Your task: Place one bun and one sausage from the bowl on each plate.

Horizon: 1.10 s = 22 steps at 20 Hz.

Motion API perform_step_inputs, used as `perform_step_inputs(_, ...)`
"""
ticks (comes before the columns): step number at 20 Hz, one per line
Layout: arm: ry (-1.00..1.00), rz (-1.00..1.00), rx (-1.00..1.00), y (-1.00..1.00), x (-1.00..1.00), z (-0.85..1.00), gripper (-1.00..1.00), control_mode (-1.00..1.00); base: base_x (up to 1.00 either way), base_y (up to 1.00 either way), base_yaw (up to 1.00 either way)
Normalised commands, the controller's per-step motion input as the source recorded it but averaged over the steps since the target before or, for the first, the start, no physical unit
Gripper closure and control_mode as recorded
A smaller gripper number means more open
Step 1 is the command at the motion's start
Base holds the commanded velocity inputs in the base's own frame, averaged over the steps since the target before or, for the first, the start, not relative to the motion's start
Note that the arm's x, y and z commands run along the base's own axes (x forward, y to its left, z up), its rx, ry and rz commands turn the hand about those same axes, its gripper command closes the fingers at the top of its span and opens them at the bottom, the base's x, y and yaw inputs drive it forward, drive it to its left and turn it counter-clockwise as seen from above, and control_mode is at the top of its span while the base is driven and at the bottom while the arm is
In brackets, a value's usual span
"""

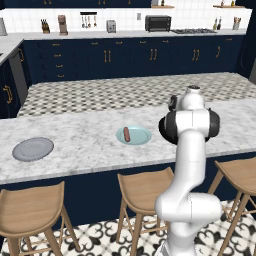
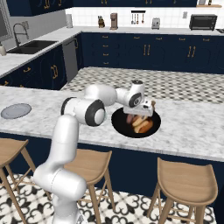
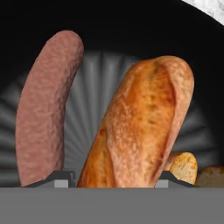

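Here, low centre of the hand view, the gripper [image 3: 115, 181] sits in the bowl [image 3: 131, 26], fingers spread either side of a bun [image 3: 140, 127], with a sausage [image 3: 46, 109] at the left.

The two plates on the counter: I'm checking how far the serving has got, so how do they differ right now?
The teal plate has a sausage lying on it; the grey plate has nothing on it. The teal plate sits near the middle of the counter, beside the arm, while the grey plate lies far off to the left. Both are flat, round, similar in size, and neither holds a bun.
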Motion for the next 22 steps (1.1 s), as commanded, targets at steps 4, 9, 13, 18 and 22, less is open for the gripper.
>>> perform_step_inputs(4, -0.11, 0.00, 0.00, 0.16, -0.17, 0.63, 1.00, -1.00, 0.00, 0.00, 0.00)
perform_step_inputs(9, -0.03, -0.04, 0.00, 0.13, -0.69, 0.53, 1.00, -1.00, 0.00, 0.00, 0.00)
perform_step_inputs(13, -0.02, 0.06, -0.01, 0.81, -0.64, 0.50, 1.00, -1.00, 0.00, 0.00, 0.00)
perform_step_inputs(18, -0.07, 0.20, -0.03, 1.00, -0.04, 0.46, 1.00, -1.00, 0.00, 0.00, 0.00)
perform_step_inputs(22, -0.17, 0.16, 0.03, 1.00, 0.00, 0.00, 1.00, -1.00, 0.00, 0.00, 0.00)
